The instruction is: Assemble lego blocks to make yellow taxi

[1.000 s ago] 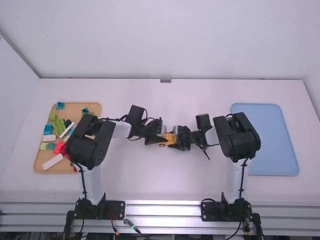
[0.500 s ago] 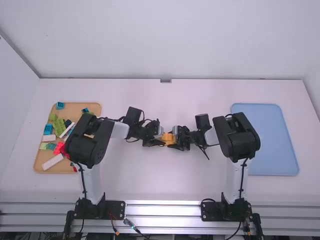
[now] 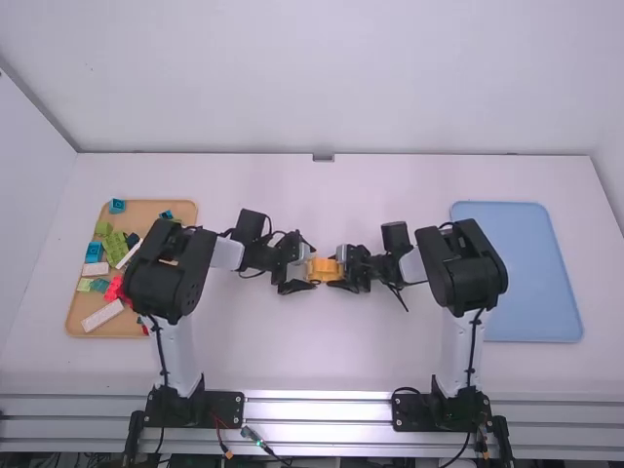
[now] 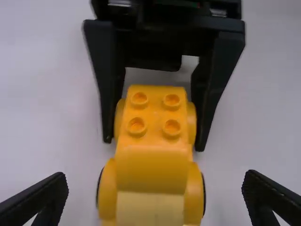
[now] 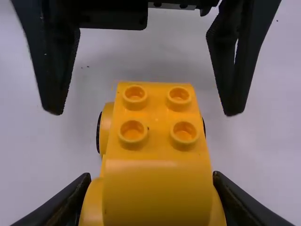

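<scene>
Backed off slightly: left gripper point(image 3: 310, 273), fingers spread; right gripper point(image 3: 336, 273) seemingly pinching yellow car point(image 3: 324, 269).

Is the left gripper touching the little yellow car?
Apart. In the left wrist view, the left gripper is wide open, and white table shows between each finger and the yellow car.

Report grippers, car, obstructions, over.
Left gripper open, not touching yellow car. Right gripper shut on it. Nothing seen wedged between left gripper and car.
</scene>
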`<state>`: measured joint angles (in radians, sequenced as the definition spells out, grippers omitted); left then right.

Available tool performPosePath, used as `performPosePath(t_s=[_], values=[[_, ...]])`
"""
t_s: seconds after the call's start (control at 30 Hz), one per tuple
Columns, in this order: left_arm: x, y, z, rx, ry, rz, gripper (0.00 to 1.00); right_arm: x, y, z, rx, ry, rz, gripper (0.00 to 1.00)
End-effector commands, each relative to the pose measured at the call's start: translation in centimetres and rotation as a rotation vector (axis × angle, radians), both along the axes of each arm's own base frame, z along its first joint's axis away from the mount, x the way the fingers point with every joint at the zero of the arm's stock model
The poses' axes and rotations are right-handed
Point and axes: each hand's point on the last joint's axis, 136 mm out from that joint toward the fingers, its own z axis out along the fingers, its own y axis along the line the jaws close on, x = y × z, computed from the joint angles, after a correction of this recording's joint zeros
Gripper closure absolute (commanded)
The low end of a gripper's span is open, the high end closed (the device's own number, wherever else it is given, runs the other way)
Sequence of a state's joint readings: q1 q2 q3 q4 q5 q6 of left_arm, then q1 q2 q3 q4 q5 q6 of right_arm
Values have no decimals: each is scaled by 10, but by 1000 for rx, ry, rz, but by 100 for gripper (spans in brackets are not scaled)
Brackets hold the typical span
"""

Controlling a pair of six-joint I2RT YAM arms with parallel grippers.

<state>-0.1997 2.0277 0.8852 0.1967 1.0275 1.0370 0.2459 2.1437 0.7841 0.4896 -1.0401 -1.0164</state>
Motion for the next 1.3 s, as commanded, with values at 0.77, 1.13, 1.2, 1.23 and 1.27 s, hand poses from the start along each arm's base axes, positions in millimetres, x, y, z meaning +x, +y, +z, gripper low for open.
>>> performPosePath(t_s=[0.77, 1.13, 1.2, 1.23, 1.27], values=[[59, 121, 41, -155, 54, 379, 1, 106, -111, 88, -69, 37, -675, 38], [68, 126, 38, -111, 11, 413, 1, 88, -297, 95, -207, 132, -1247, 39], [70, 127, 40, -114, -4, 417, 1, 76, -327, 88, -210, 165, -1326, 40], [71, 126, 40, -115, -4, 416, 1, 71, -338, 85, -207, 177, -1354, 40], [71, 126, 40, -115, -6, 417, 1, 68, -344, 84, -206, 183, -1369, 40]])
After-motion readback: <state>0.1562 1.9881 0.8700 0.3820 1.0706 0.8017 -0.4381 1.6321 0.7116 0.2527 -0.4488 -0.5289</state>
